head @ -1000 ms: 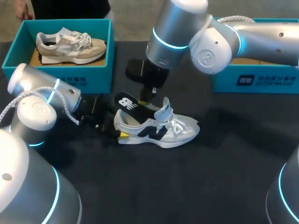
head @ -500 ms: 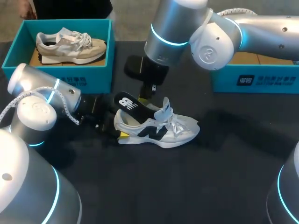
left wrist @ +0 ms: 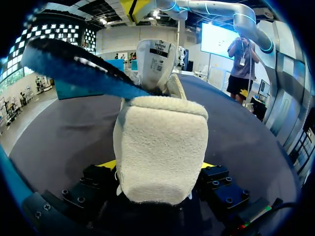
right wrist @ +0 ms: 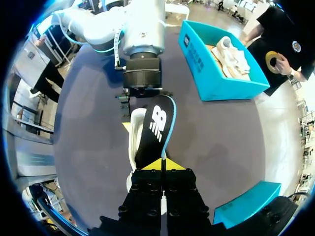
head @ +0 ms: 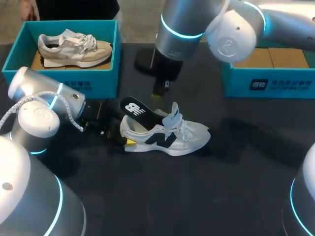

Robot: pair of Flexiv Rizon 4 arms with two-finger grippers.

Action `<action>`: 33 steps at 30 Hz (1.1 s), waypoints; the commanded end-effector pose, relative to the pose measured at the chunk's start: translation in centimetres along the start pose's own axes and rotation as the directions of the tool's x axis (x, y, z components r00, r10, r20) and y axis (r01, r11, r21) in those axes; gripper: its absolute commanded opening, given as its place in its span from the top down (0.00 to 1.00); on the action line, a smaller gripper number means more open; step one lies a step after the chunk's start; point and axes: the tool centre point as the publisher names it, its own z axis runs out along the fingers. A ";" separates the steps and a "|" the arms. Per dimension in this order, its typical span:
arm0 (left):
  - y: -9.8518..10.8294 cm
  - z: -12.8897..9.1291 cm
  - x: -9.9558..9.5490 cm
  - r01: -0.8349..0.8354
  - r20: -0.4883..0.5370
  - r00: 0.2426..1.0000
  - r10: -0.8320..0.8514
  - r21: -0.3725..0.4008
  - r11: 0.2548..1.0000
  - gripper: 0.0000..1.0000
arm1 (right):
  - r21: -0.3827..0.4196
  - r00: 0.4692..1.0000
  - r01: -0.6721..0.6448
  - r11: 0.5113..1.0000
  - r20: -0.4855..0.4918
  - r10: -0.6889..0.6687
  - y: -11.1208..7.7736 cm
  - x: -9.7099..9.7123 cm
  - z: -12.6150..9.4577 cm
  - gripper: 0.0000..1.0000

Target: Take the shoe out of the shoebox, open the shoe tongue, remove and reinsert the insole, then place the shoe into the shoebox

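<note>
Now: shoe sits upright on its sole mid-table, toe toward your right side, well apart from both boxes. The insole is half out. Its heel end slants up and back over the collar, and its fore end is down inside the shoe.

Handling, as a judgement: the shoe is light with a soft upper that gives under a squeeze. The padded heel is the firmest hold. Your left gripper is clamped there, one finger on each side. The insole looks like thin, floppy foam, likely to buckle if pushed from the far end. Pinch it at the edge near the collar and feed it in flat.

Your right gripper hangs above the insole with its fingers together. It appears to hold nothing, though in the right wrist view the tips overlap the insole's end, so that view alone won't settle it.

View differences:
- **Left wrist view:** only this one shows the heel padding pressed between the yellow tips and the insole's blue underside.
- **Head view:** this one shows the gap under the right gripper, the right box near that arm, and the left box holding a beige shoe.
</note>
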 end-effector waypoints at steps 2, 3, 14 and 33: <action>0.4 0.5 0.0 0.000 -0.001 1.000 0.000 -0.004 1.000 1.00 | -0.001 0.999 -0.009 1.000 0.034 0.009 -1.2 0.4 -2.2 1.00; 0.4 0.5 0.0 0.000 -0.001 1.000 0.000 -0.004 1.000 1.00 | -0.001 0.999 -0.011 1.000 0.040 0.011 -1.3 0.4 -2.4 1.00; 0.4 0.5 0.0 0.000 -0.001 1.000 0.000 -0.004 1.000 1.00 | -0.018 0.997 -0.008 1.000 0.071 0.009 -1.5 0.8 -3.3 1.00; 0.4 0.5 0.0 0.000 -0.001 1.000 0.000 -0.004 1.000 1.00 | -0.094 1.000 0.005 0.996 -0.023 -0.008 -0.3 0.9 0.1 0.42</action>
